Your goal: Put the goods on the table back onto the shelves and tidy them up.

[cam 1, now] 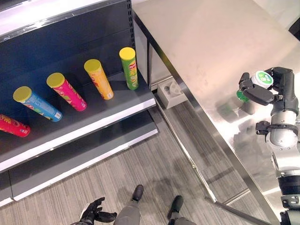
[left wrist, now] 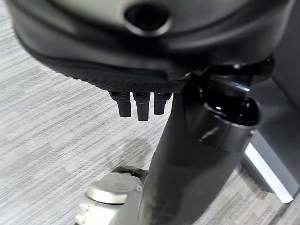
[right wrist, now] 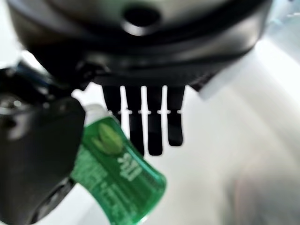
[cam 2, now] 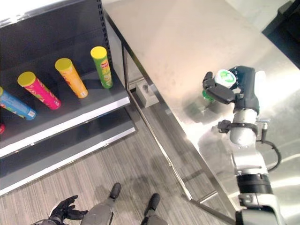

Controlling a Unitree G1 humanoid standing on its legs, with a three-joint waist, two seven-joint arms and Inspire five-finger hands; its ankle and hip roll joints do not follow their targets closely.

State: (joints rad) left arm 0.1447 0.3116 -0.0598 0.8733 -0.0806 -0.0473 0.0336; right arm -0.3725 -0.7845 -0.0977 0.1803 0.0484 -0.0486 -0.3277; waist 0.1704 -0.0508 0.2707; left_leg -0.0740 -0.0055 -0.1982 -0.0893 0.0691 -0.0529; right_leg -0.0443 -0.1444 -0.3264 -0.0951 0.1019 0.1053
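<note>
Green can [cam 1: 257,84] with a white lid sits in the right hand [cam 1: 276,86], above the steel table [cam 1: 211,51] near its right part. The thumb crosses the can's left side just under the lid, and the dark palm backs it on the right, so the hand is clasped round the can. In the right wrist view the can [right wrist: 119,176] lies tilted beside the thumb, its green body close against the hand's bulk, while the fingers [right wrist: 154,124] hang straight just to one side of it; I cannot tell whether they touch the can. The can's lower end points toward the table surface; contact with the table cannot be confirmed.

Left of the table stands a dark shelf unit [cam 1: 93,126]. On its upper board stand five tall tubes in a row, well apart from the can: a red tube [cam 1: 13,125] at far left, then a blue tube [cam 1: 37,104], a pink tube [cam 1: 66,92], an orange tube [cam 1: 99,78], and a green tube [cam 1: 129,68] nearest the table. The blue, pink, orange and green ones have yellow lids.

The left hand [cam 1: 93,212] hangs low over the grey floor [cam 1: 154,168] at the near left, fingers loosely spread and holding nothing. A small grey box [cam 1: 170,92] sits on the floor between shelf and table.
</note>
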